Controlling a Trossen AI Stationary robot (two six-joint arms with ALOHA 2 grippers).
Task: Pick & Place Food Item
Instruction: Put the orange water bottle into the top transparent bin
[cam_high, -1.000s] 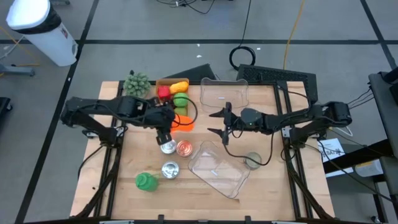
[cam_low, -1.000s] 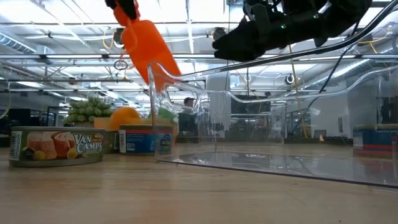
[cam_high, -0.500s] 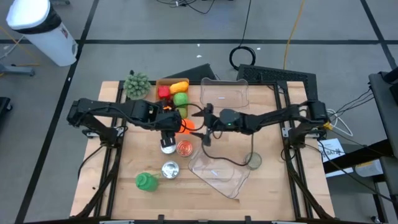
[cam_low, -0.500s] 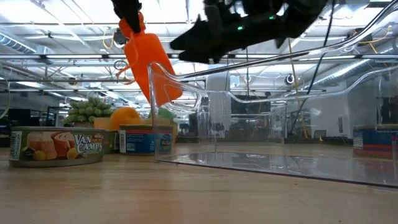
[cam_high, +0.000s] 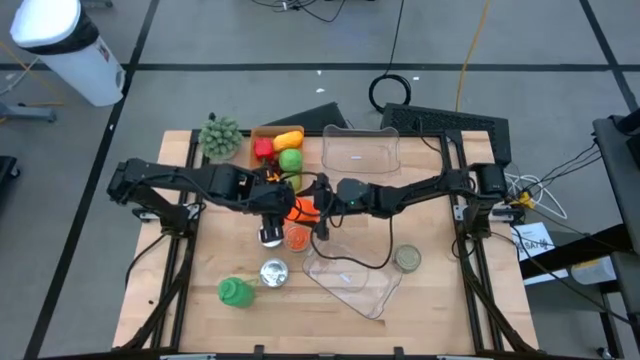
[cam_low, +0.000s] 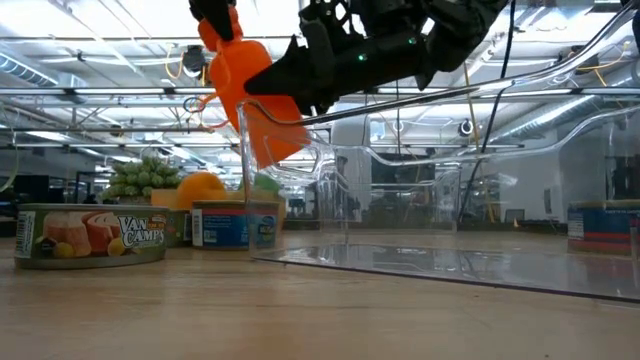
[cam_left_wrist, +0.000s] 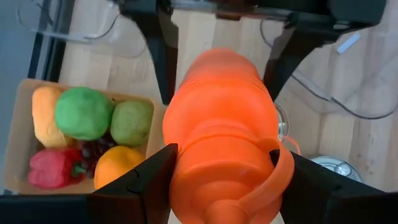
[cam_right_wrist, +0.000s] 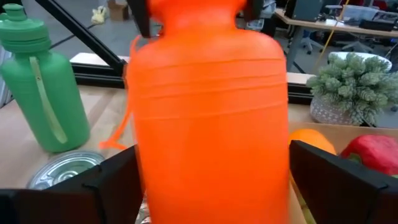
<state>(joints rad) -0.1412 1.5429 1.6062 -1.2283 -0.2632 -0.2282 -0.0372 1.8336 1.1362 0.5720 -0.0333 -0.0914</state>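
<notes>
The pale wooden counter (cam_high: 430, 300) carries two clear plastic tubs: one (cam_high: 360, 150) at about twelve o'clock from the middle of the counter, the other (cam_high: 352, 272) tilted at about five o'clock. A shallow cardboard tray of toy fruit (cam_high: 268, 133) sits at eleven o'clock, with a green plastic bottle (cam_high: 235, 291) standing at seven o'clock and round tins (cam_high: 274, 272) between. The task's thing, an orange plastic squeeze bottle with a loop strap (cam_high: 302, 205), hangs in the air near the counter's middle, above the tins and just beside the near tub's rim. The left end effector (cam_left_wrist: 219, 180) is clamped on the bottle's neck end, one finger (cam_left_wrist: 140, 180) on each side. The right end effector (cam_right_wrist: 211, 180) has come up from three o'clock with its fingers (cam_right_wrist: 109, 180) apart and the bottle's wide body standing between them; whether they touch it I cannot tell. This looks like a handover. To do it well, the right end effector should close squarely across the thick middle of the body, not near its rounded end where it could slip, and the left should let go only once that grip is firm. The strap could snag on release, so the left should draw straight back toward nine o'clock.
</notes>
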